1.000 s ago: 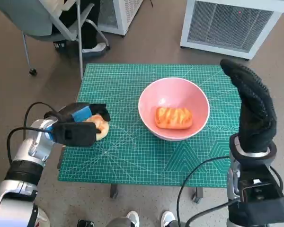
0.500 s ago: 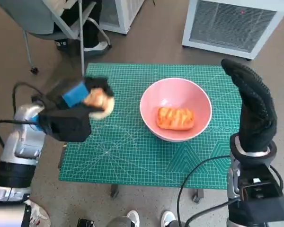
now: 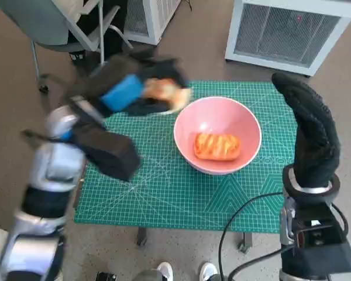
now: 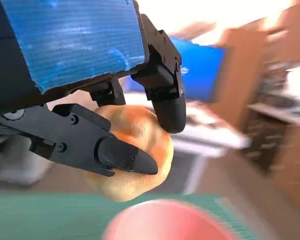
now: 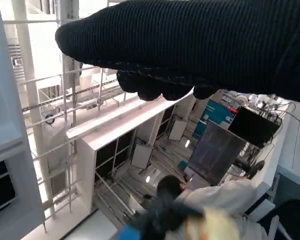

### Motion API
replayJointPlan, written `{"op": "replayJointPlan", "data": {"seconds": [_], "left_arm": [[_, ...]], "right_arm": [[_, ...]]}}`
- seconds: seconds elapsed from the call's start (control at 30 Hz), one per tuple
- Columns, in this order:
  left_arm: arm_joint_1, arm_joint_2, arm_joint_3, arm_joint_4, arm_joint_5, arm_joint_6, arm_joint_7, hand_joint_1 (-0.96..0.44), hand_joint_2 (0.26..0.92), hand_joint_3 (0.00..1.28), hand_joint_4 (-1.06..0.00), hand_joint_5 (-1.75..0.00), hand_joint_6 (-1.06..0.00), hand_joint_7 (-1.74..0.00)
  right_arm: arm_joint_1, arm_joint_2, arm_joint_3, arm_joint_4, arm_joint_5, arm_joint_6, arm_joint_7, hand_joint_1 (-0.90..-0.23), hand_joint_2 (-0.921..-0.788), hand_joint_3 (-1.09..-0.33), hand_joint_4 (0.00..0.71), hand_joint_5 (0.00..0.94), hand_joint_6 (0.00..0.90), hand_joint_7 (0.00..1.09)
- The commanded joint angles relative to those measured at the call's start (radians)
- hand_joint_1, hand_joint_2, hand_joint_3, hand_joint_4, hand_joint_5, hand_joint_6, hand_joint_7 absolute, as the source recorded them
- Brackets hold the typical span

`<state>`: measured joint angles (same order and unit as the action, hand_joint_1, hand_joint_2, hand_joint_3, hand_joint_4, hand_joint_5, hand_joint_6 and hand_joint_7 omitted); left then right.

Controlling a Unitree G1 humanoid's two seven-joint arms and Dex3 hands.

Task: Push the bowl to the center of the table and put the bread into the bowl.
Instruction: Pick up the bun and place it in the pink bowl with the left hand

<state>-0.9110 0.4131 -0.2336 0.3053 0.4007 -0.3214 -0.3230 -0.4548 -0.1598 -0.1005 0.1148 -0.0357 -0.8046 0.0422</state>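
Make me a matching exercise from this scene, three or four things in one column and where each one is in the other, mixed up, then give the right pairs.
Things:
1. round pale bread roll
2. glazed orange-brown pastry
3. pink round bowl
4. right hand in the black knitted glove

Places:
A. on the green cutting mat
B. raised at the table's right edge, holding nothing
C. inside the bowl
D. gripped by the blue-taped left hand

Pairs: 1-D, 2-C, 3-A, 4-B

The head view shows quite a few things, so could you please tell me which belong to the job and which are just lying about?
Part of the job:
- pink bowl
- bread roll held by the left hand
- bread already in the bowl
- green mat on the table

Just lying about:
- chair
- white grilled units
- right hand, raised, holding nothing
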Motion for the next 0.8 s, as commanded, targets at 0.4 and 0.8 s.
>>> {"op": "replayJointPlan", "data": {"seconds": [0.4,0.8], "left_arm": [[-0.203,-0.171,-0.134,0.529,0.029,-0.047,-0.097,-0.06,0.915,0.19,-0.35,-0.56,-0.37,-0.67],[-0.201,-0.203,-0.113,0.612,-0.031,-0.061,-0.217,-0.35,0.921,0.15,-0.15,-0.01,-0.27,-0.10]], "right_arm": [[0.018,0.007,0.001,-0.005,-0.028,0.002,-0.019,-0.389,-0.921,-0.524,0.432,0.000,0.095,0.76],[0.037,-0.006,-0.011,-0.031,-0.009,0.018,-0.012,-0.394,-0.921,-0.515,0.431,0.000,0.093,0.76]]}}
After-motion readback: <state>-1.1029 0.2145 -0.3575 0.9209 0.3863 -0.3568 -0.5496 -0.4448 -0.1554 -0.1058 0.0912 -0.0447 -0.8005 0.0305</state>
